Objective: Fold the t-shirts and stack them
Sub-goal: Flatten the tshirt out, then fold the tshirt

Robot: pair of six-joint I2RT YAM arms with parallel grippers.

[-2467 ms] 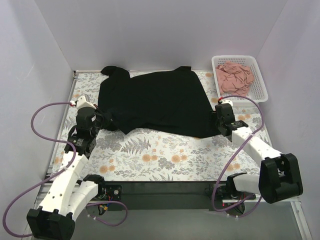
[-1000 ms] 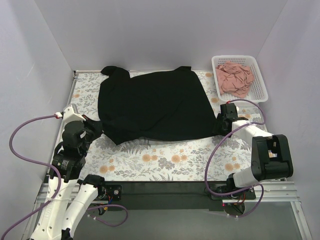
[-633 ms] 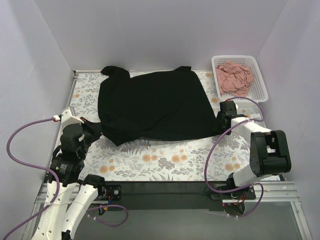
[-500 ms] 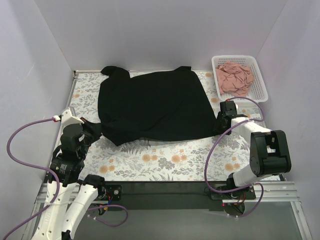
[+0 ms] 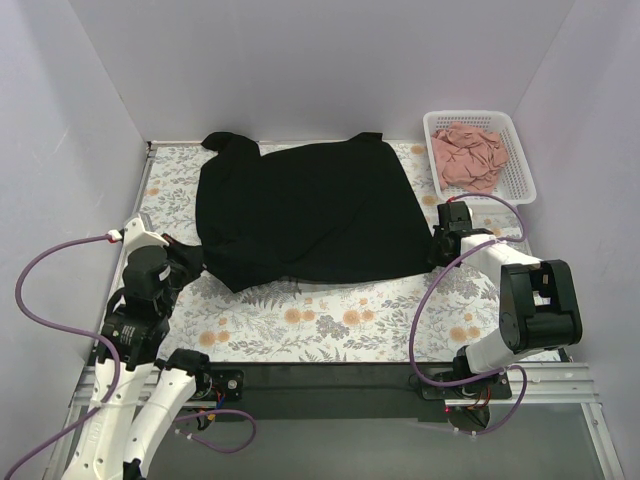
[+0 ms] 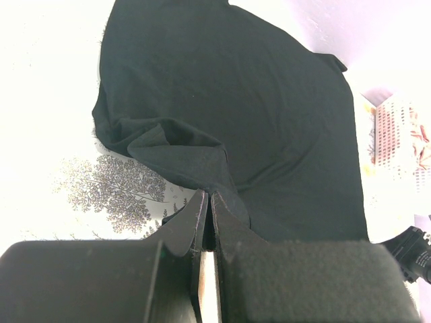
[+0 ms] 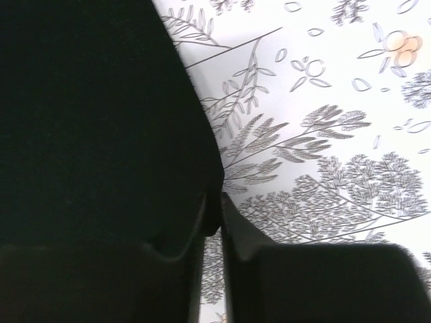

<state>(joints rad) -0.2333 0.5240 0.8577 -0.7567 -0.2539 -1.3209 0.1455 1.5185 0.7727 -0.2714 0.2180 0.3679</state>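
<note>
The black t-shirt (image 5: 305, 210) lies spread over the flowered tabletop, with its near-left part bunched into a fold (image 6: 176, 145). My left gripper (image 5: 193, 258) is shut on that near-left corner, and dark cloth is pinched at its tips (image 6: 207, 195). My right gripper (image 5: 436, 250) sits at the shirt's near-right corner. Its jaws are closed on the edge of the black cloth (image 7: 214, 198), low over the table. The black t-shirt (image 7: 94, 121) fills the left of the right wrist view. The pink t-shirt (image 5: 468, 155) lies crumpled in the basket.
A white lattice basket (image 5: 490, 198) stands at the far right corner, also seen in the left wrist view (image 6: 394, 134). Pale walls enclose the table on the left, back and right. Purple cables loop beside both arms.
The right gripper's jaws have closed onto the shirt's near-right corner. The left gripper has stayed shut on its corner, drawn back toward the near left since the earliest frame.
</note>
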